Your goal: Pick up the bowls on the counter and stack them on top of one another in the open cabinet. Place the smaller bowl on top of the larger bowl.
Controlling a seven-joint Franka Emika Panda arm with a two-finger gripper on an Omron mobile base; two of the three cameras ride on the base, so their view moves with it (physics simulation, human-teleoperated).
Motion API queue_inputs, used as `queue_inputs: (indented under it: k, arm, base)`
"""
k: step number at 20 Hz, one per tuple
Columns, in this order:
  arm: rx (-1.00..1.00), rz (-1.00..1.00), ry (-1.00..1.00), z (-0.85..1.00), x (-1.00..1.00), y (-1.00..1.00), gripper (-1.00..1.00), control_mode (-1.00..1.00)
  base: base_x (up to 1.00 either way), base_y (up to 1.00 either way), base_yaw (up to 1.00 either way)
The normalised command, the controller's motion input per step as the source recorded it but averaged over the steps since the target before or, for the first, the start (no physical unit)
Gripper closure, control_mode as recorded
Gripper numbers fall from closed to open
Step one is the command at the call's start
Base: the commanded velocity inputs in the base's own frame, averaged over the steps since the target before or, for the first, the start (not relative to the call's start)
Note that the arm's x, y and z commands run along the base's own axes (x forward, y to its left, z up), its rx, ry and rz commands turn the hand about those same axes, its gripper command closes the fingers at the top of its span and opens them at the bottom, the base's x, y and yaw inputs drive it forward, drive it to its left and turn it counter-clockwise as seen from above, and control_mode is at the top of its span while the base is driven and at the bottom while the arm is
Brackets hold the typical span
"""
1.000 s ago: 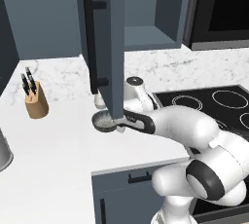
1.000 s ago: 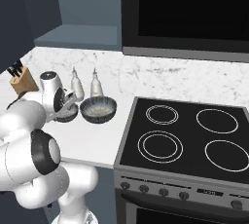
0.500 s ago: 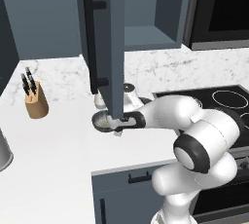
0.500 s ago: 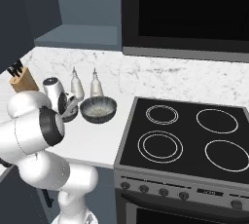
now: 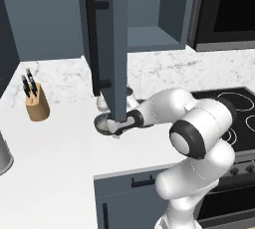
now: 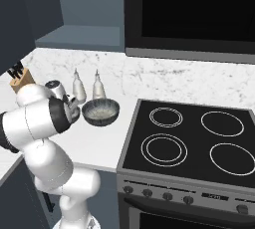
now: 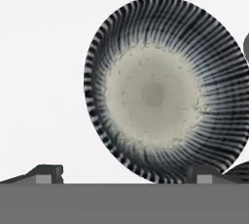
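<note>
My claw (image 7: 125,175) hangs over the counter (image 5: 60,153), jaws spread wide and holding nothing. In the hand view one tip stands over bare marble and the other over the near rim of the bowl below.

That bowl, which I judge to be the smaller bowl (image 7: 155,91), sits on the counter off-centre to one side of my jaws. In the left base view it is partly hidden by the door (image 5: 101,123).

Over the last second my hand has slid closer above this bowl and my elbow has swung up. The jaws have kept their full spread and neither bowl has shifted. I read this as the end of the approach, with lining up, lowering and closing yet to come.

The larger bowl (image 6: 101,112) stands just beside the smaller one on the stove side, apparently untouched. If it must go in first, I am lined up on the wrong bowl.

Two white shakers (image 6: 78,87) stand close behind the bowls, so room is tight towards the wall. The counter is free on the near side.

The knife block (image 5: 37,106) is well apart. The stovetop (image 6: 189,143) edge lies beyond the larger bowl.

The open cabinet door (image 5: 112,34) hangs just above my wrist, and its lower edge limits a straight lift.

Farthest, the cabinet (image 5: 154,39) shelf stands bare.
</note>
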Motion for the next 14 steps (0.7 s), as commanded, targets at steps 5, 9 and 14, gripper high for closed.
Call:
queue_inputs:
  k: [5,9,14]
  arm:
    - [0.00,0.07,0.00,-0.41,0.28,0.13,-1.00,-1.00]
    - [0.00,0.04,0.00,-0.28,0.25,0.21,-1.00,-1.00]
    - [0.00,0.03,0.00,-0.24,0.24,0.16,-1.00,-1.00]
  base:
    - [0.00,0.00,0.00]
    - [0.00,0.00,0.00]
    - [0.00,0.00,0.00]
